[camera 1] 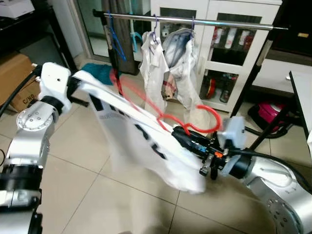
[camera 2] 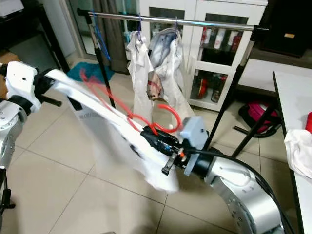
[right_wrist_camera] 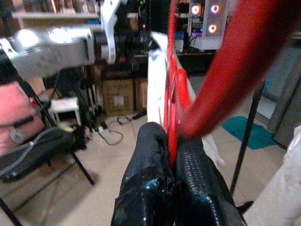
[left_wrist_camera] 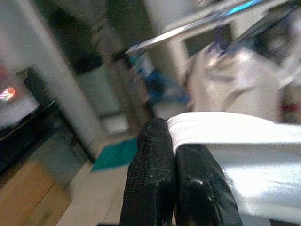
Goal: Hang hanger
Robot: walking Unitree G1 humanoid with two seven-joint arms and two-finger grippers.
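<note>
Red plastic hanger [camera 1: 146,105] beside white printed garment [camera 1: 141,141], held low before metal clothes rail [camera 1: 195,20]: right gripper [right_wrist_camera: 171,150] clamped tight on hanger's red bar, left gripper [left_wrist_camera: 171,155] pinched on garment's edge.

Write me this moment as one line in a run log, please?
task: hang hanger | right end effector: shut on red hanger | left end effector: shut on white shirt | rail: ahead, hook not on

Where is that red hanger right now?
The red hanger is carried in front of the robot, below the clothes rail, with a white shirt beside it. The right hand pinches it near its hook, and the left hand grips the shirt's far end.
</note>
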